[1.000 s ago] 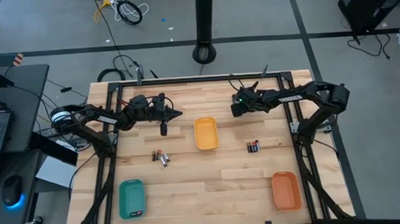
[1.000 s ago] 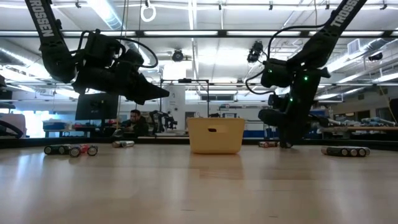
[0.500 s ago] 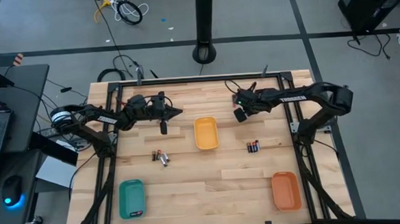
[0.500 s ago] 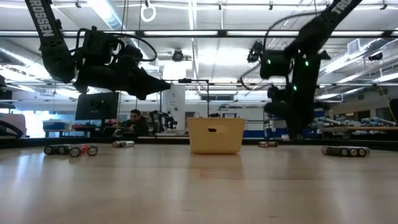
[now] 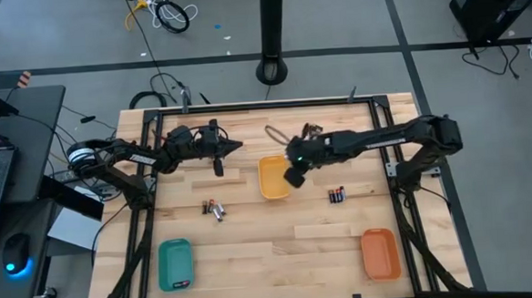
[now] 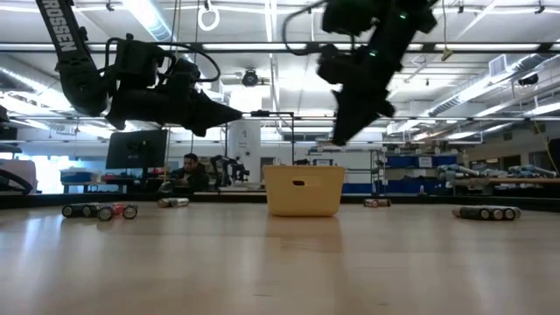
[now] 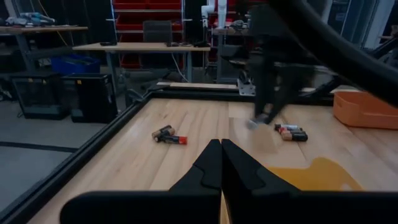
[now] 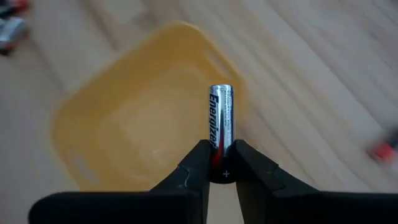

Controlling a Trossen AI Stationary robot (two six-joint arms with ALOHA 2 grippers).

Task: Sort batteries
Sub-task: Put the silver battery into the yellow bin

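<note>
From above, we see the right gripper (image 5: 294, 176) reaching in over the table (image 5: 253, 250) to the right-hand rim of the yellow tray (image 5: 274, 178), which sits at the table's middle. The left gripper (image 5: 234, 150) hangs over the far left part of the table, away from the tray. Loose batteries lie in small clusters: one left of the tray (image 5: 214, 208), one to its right (image 5: 337, 194), and more at the back of the table. A teal tray (image 5: 174, 263) sits at the near left corner and an orange tray (image 5: 380, 252) at the near right.

At table height, we find the right gripper (image 6: 343, 133) raised above the yellow tray (image 6: 303, 190), and the left gripper (image 6: 229, 114) high up as well, its fingers pressed to a point.

Past the left wrist, we see its two fingers (image 7: 214, 163) clenched together with nothing between them.

Past the right wrist, we see a silvery battery (image 8: 221, 132) standing out lengthwise from between the fingertips, which are clamped on its lower, dark end. The battery is held over the yellow tray (image 8: 112, 118), near its rim.
</note>
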